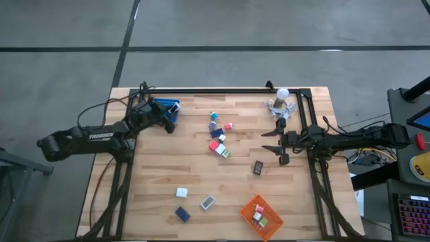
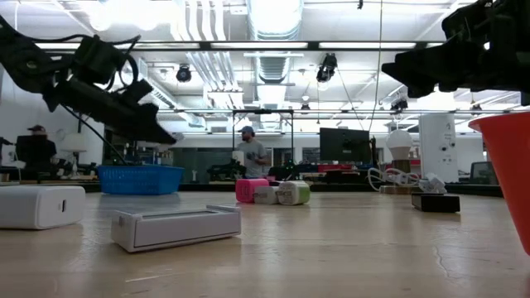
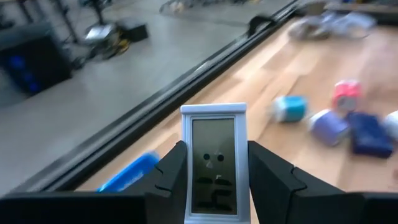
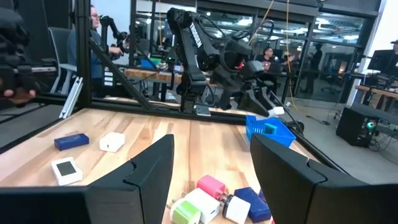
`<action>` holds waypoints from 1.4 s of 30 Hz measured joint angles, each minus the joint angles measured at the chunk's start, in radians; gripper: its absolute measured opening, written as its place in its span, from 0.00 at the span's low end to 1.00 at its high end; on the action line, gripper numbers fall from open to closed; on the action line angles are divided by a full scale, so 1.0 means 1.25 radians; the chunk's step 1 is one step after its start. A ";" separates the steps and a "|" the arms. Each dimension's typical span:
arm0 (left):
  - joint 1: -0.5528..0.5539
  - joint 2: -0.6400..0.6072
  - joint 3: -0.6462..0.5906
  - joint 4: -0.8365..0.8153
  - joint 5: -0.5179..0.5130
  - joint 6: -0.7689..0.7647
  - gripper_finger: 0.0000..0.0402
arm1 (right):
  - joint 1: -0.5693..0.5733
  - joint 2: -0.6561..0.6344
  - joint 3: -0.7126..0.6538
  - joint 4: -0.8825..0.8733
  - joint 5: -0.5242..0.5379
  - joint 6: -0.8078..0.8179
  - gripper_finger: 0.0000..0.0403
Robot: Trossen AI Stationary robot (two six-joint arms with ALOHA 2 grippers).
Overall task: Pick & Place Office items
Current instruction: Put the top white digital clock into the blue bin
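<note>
White small display unit w/ grey screen is pinched between the left hand's fingers, held over the blue mesh basket at the desk's far left corner. Right hand hovers spread wide, nothing in it, above the right side of the desk near a dark grey block. Other office items: central cluster, three pieces at near edge, a few in the orange basket.
</note>
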 joint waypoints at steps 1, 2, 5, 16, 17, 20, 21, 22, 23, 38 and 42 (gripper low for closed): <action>0.004 0.000 0.000 -0.018 -0.021 -0.003 0.32 | 0.000 0.000 0.000 0.000 0.000 0.000 0.52; 0.006 0.000 0.000 -0.033 -0.044 -0.005 0.32 | 0.000 0.000 0.000 0.000 0.000 0.000 0.52; 0.008 0.000 0.000 -0.057 -0.093 -0.015 0.32 | 0.000 0.000 0.000 0.000 0.000 0.000 0.52; 0.013 0.000 0.055 -0.239 -0.202 -0.041 0.32 | 0.000 0.000 0.000 0.001 0.003 0.000 0.52; 0.013 0.000 0.059 -0.248 -0.202 -0.044 0.32 | 0.000 0.000 0.000 0.002 0.003 0.000 0.52; 0.021 0.000 0.070 -0.281 -0.202 -0.056 0.32 | 0.000 0.000 0.000 0.002 0.003 0.001 0.52; 0.023 0.001 0.073 -0.291 -0.202 -0.059 0.32 | 0.000 0.000 0.000 0.003 0.003 0.002 0.52; 0.027 0.002 0.078 -0.302 -0.202 -0.059 0.32 | 0.000 0.000 0.000 0.003 0.003 0.002 0.52; 0.030 0.004 0.081 -0.314 -0.202 -0.063 0.32 | 0.000 0.000 0.000 0.003 0.002 0.002 0.52; 0.068 0.085 0.094 -0.369 -0.213 -0.074 0.32 | 0.000 0.000 0.000 0.007 0.002 0.006 0.52; 0.069 0.115 0.106 -0.368 -0.212 -0.076 0.32 | 0.000 0.000 0.000 0.009 0.003 0.006 0.52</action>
